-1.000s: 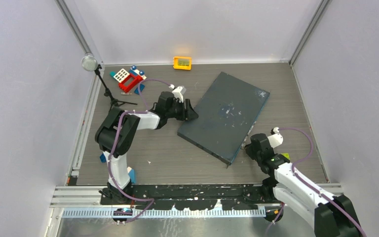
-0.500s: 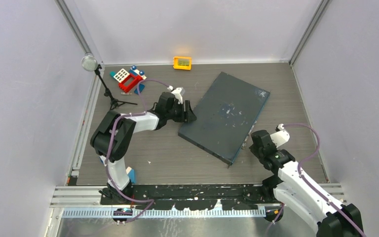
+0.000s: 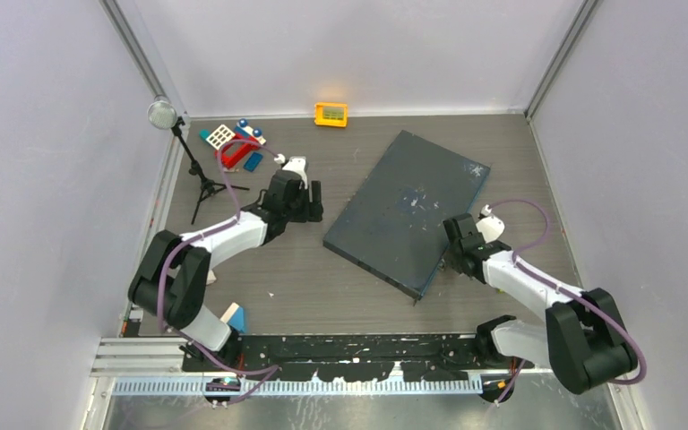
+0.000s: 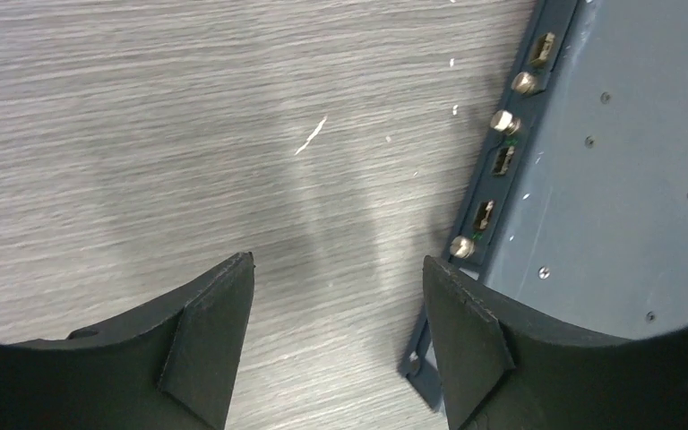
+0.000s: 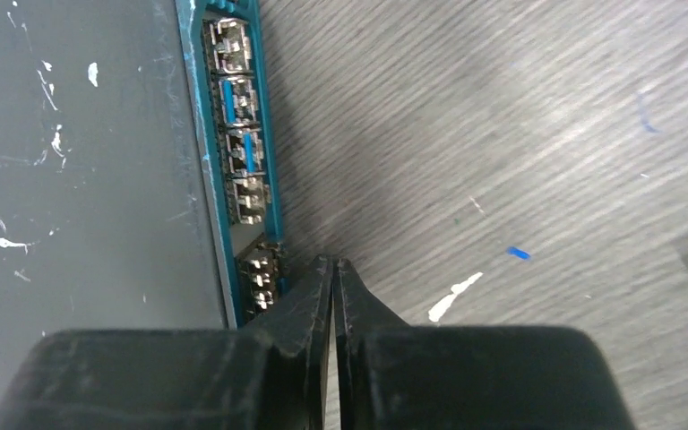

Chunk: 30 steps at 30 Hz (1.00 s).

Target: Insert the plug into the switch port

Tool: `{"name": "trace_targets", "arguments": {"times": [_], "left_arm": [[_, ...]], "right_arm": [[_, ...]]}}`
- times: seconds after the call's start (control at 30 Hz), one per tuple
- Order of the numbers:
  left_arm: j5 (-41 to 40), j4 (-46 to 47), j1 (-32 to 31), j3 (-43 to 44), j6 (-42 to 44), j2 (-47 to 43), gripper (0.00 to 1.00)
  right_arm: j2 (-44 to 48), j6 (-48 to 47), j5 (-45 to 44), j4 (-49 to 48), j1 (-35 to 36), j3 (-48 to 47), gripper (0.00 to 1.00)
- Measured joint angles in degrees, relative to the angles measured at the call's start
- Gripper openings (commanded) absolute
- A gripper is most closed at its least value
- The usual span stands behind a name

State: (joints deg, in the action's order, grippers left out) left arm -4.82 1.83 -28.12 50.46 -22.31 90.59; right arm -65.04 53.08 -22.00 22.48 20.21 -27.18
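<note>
Your left gripper [image 4: 336, 269], at 9 o'clock of the dark-grey box [image 3: 408, 210], is released, its jaws spread above the table [image 4: 143, 134]. The switch port [image 5: 260, 269] sits in the box's teal 4 o'clock face. Your right gripper [image 5: 332, 265] is clenched, its tips just beside that port.

You have nothing legible to go on. The white marks on the grey box [image 3: 409, 210] are scuffs, not letters; its teal port face [image 5: 237, 134] carries no readable label, and the orange box [image 3: 331, 114] is too small to make out any print.
</note>
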Motion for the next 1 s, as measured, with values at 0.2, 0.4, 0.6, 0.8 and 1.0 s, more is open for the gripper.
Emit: {"name": "trace_targets", "arguments": {"times": [0.2, 0.4, 0.6, 0.8, 1.0], "left_arm": [[-3.5, -0.9, 0.0, -4.0, 0.9, -4.3, 0.71], [-5.7, -1.8, 0.0, -4.5, 1.9, -4.8, 0.71], [-7.8, -1.7, 0.0, -4.5, 2.5, -5.4, 0.72], [-11.7, -1.4, 0.0, -6.6, 3.5, -8.1, 0.72], [-16.7, -1.0, 0.0, -10.0, 3.8, -11.4, 0.73]], "right_arm": [[-3.5, -3.9, 4.6, -5.0, -1.6, 0.0, 0.03], [-4.2, -6.4, 8.6, -9.9, -0.7, 1.4, 0.03], [-7.2, -5.7, 14.7, -18.8, 7.9, 1.6, 0.04], [-9.4, -5.5, 18.0, -20.0, 11.5, 0.3, 0.07], [0.0, -6.8, 6.5, -9.3, 11.4, -0.6, 0.10]]}}
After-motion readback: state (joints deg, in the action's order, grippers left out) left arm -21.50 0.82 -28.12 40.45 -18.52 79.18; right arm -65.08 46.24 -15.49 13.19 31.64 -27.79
